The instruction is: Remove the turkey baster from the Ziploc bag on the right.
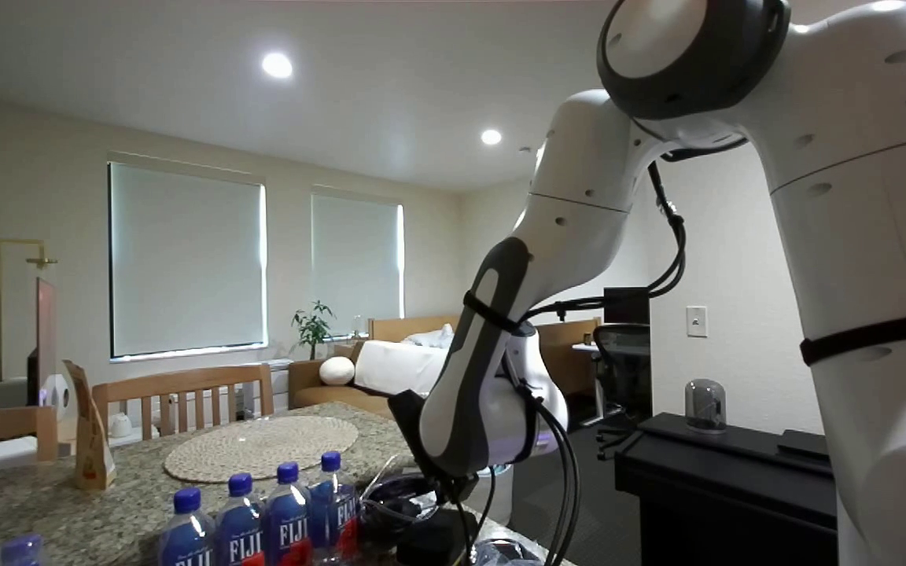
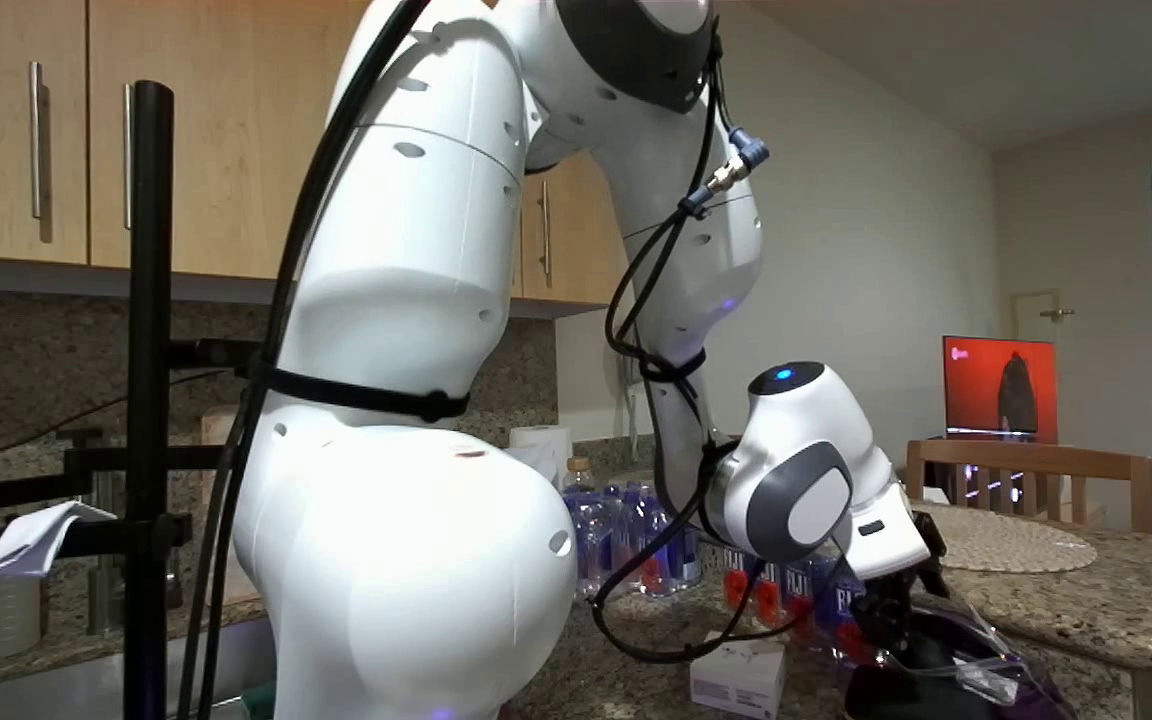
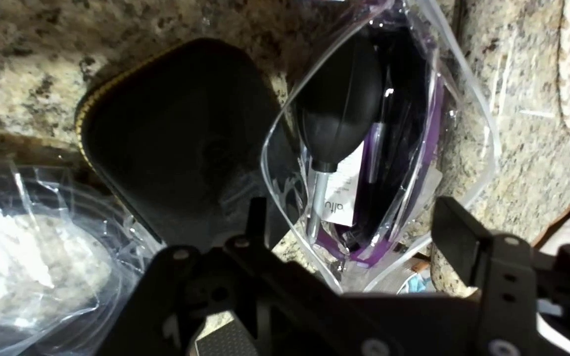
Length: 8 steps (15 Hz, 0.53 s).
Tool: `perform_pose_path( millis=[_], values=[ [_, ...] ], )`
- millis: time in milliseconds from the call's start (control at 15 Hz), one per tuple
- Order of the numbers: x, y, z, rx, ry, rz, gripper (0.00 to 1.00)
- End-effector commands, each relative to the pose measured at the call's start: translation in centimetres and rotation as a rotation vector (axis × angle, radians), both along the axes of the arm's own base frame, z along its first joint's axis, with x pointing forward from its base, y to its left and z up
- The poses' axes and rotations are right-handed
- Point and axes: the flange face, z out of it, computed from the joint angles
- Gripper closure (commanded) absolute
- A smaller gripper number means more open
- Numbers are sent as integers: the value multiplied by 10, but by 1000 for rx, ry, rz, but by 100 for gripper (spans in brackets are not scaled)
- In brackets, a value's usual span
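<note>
The turkey baster, a black bulb (image 3: 342, 104) with a grey tube, lies in the open clear Ziploc bag (image 3: 494, 133) in the wrist view. A white label and a black and purple item lie beside it in the bag. My gripper (image 3: 354, 215) is open and empty. Its fingers stand apart to either side of the bag's near end, below the bulb in the picture. The bag also shows in both exterior views (image 1: 390, 507) (image 2: 986, 680), close to the gripper (image 2: 891, 610). The baster cannot be made out for sure there.
A black zipped case (image 3: 181, 133) lies left of the bag in the wrist view. Another clear plastic bag (image 3: 42, 267) lies further left. Several water bottles (image 1: 289, 519) stand in a row nearby. A white box (image 2: 738, 680) and a woven placemat (image 1: 264, 448) are on the counter.
</note>
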Motion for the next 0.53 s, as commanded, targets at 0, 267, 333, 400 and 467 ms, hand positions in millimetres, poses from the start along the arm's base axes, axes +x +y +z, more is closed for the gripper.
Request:
perform_pose_path(
  millis=[0,267,333,400,467],
  values=[
    [12,-5,-8,-8,4,3,18],
    [23,1,-21,-7,19,23,18],
    [26,3,-24,-9,22,30,20],
    [29,4,-27,-10,24,37,22],
    [31,6,-29,-11,25,44,31]
  ],
)
